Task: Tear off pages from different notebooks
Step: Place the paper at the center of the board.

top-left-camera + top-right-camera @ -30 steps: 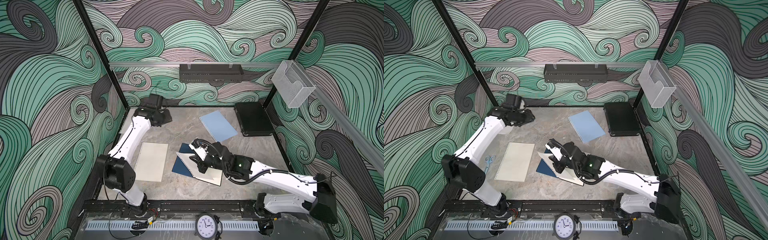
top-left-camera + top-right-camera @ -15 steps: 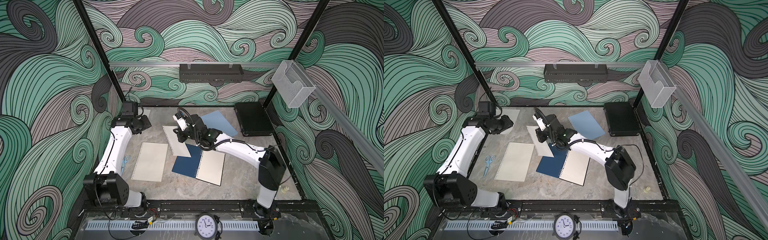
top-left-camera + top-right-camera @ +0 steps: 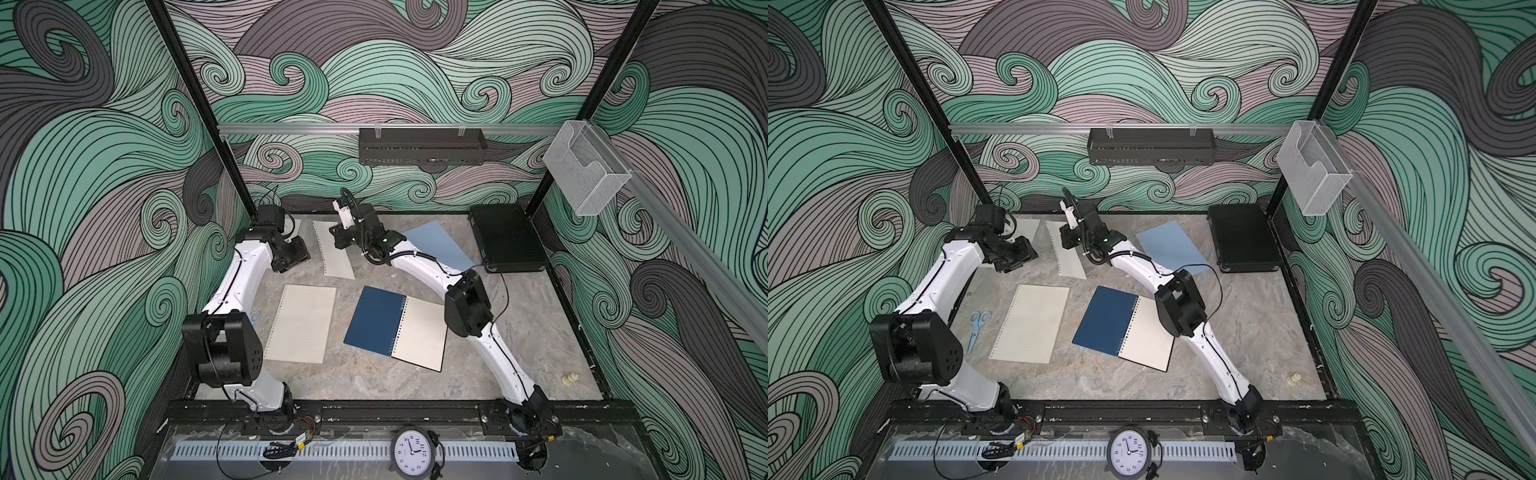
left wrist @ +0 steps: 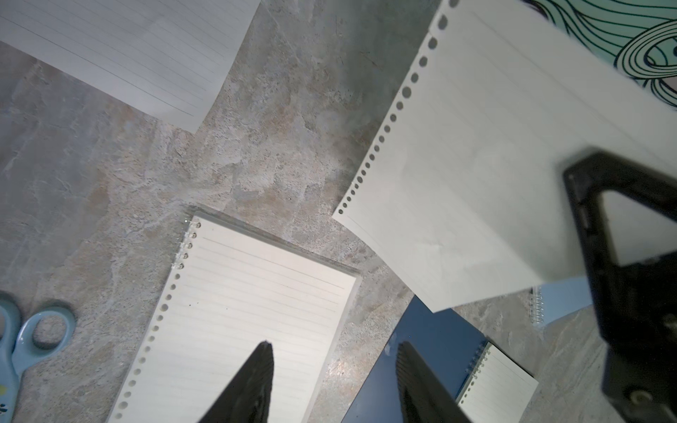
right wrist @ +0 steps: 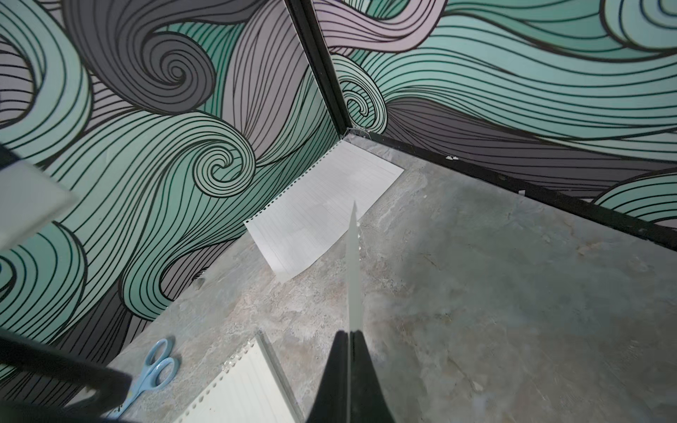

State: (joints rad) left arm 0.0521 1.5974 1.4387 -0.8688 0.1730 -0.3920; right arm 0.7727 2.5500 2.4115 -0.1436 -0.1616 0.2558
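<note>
Scissors (image 3: 978,328) lie beside cream notebook (image 3: 1032,324); right jaws pinch a page (image 3: 1071,262), left jaws half-open, empty.

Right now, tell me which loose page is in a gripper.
The held page, pinched by the right gripper; the corner page lies flat by the wall, untouched.

Both arms wear smooth white shells, the left arm (image 3: 245,276) and the right arm (image 3: 419,266) alike, broken by chunky black joint housings (image 3: 224,353); the left one's is dotted with small holes. A thin black cable (image 3: 506,297) trails off the right arm, and a tiny green light (image 3: 385,240) glows near its wrist. The left pincer (image 4: 335,346) ends in black tapered fingers (image 4: 256,384).
</note>
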